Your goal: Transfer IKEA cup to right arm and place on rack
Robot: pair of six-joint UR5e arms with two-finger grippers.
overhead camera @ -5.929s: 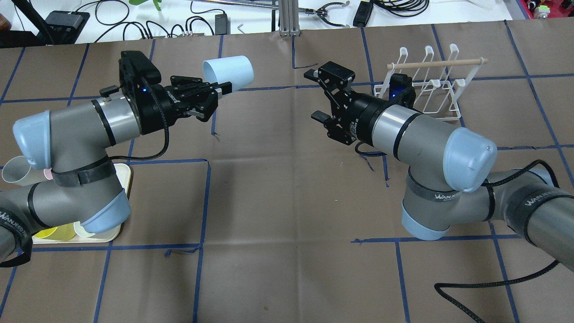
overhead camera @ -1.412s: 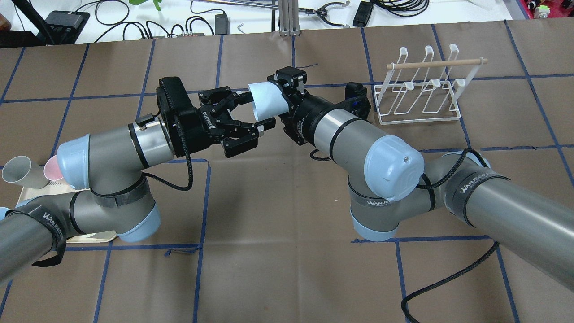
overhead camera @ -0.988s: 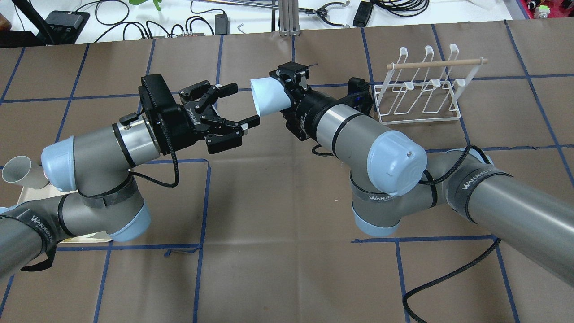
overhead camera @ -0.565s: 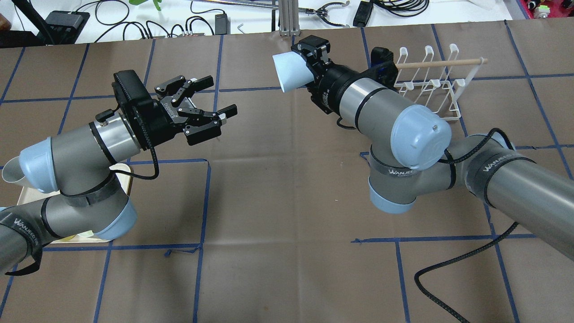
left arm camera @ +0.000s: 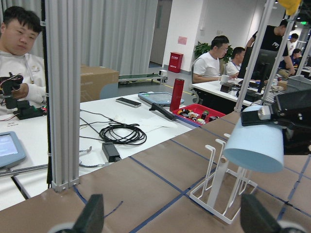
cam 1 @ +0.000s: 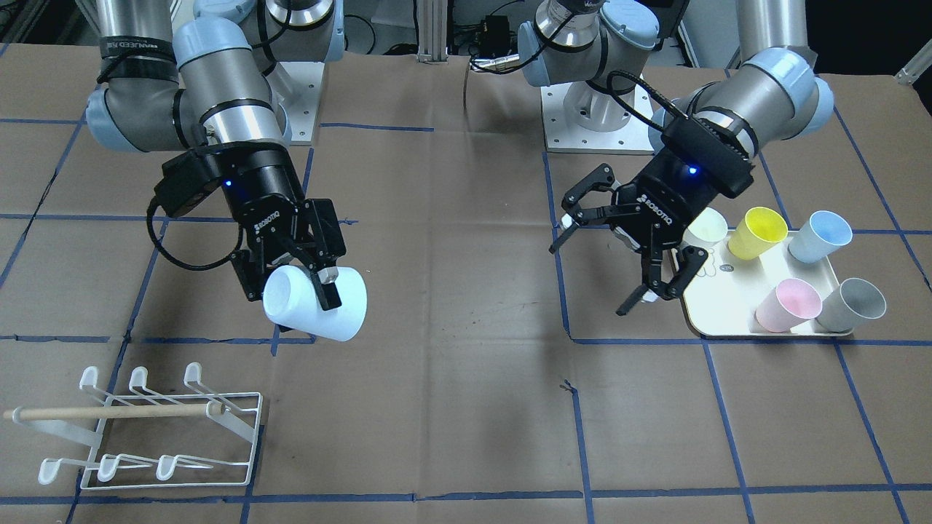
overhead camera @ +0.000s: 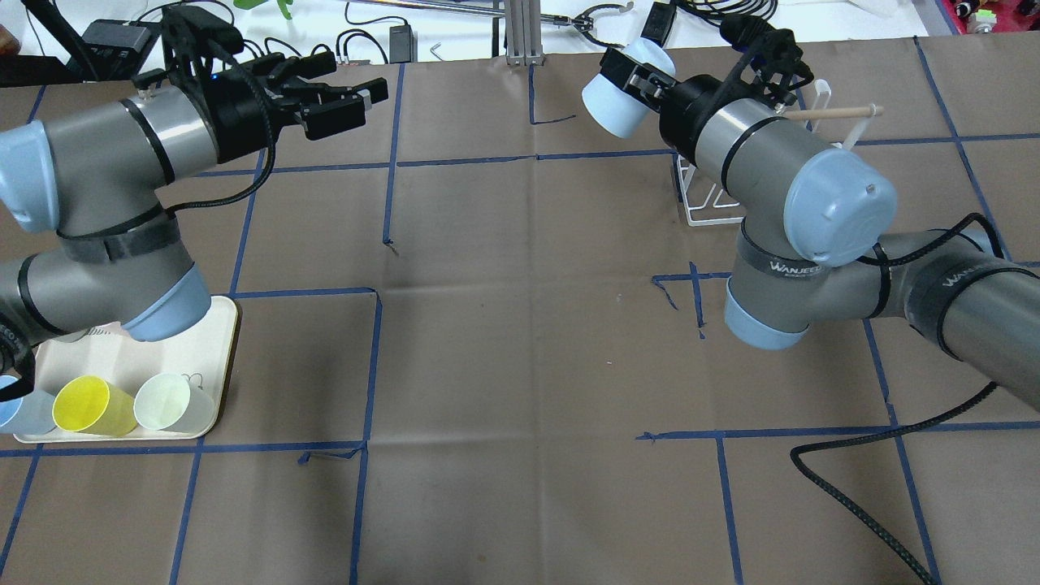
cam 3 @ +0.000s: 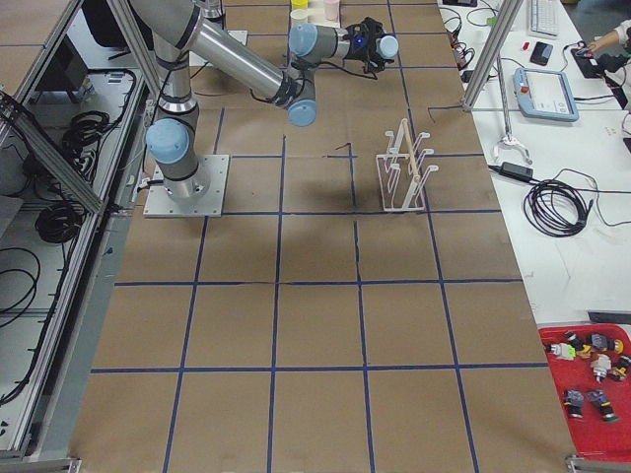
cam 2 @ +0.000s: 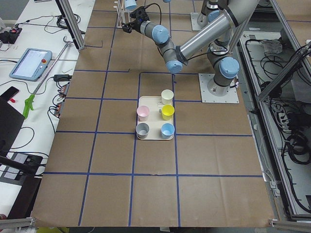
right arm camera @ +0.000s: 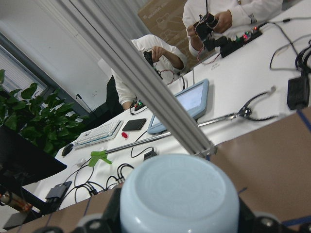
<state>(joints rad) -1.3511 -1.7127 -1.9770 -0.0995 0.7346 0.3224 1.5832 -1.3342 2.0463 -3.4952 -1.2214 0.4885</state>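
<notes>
qty: cup (cam 1: 344,314) x6 (blu 2, yel 1, pnk 1, gry 1, crm 1) | tray (cam 1: 732,291) x1 | rack (cam 1: 109,413) x1

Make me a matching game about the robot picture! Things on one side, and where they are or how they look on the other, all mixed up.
1 light blue cup
2 left gripper
3 rack
4 yellow cup

A on the tray
B open, holding nothing
C white wire with a wooden dowel
D held in the right gripper

Pairs: 1-D, 2-B, 3-C, 4-A
</notes>
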